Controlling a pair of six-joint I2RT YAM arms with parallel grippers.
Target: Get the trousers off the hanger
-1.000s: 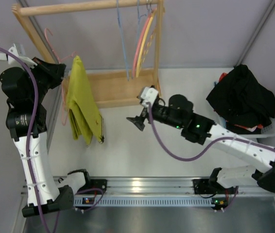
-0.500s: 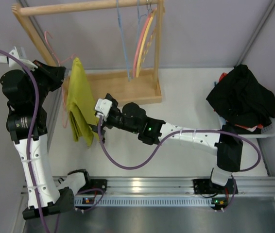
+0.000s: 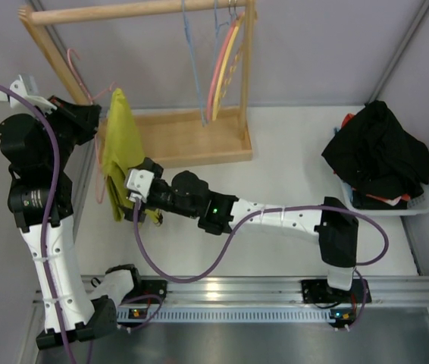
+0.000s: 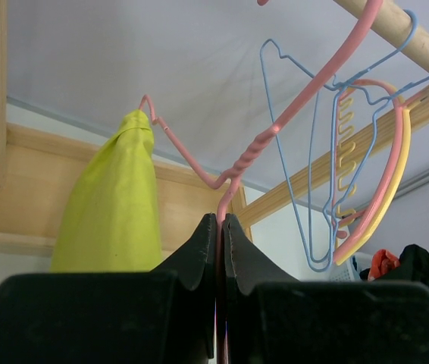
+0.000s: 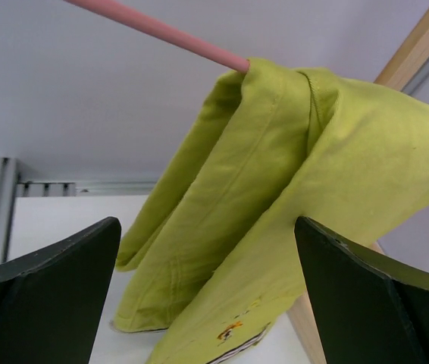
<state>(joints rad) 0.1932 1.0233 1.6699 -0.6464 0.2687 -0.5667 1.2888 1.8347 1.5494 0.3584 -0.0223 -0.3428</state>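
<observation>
One pair of trousers (image 3: 122, 144) and one thin pink hanger (image 4: 258, 146) are counted at nine o'clock. Two blue wire hangers (image 4: 311, 189) are seen at twelve o'clock on one wooden rack (image 3: 184, 136), and one black clothing heap (image 3: 377, 152) at three o'clock.

The left arm (image 3: 48, 258) and the right arm (image 3: 286, 218) have white links with black joint housings. A purple cable (image 3: 178, 266) trails along each one. Green lights (image 3: 214, 211) glow on the right arm. The end effector fingers (image 5: 48, 303) are black wedges.
</observation>
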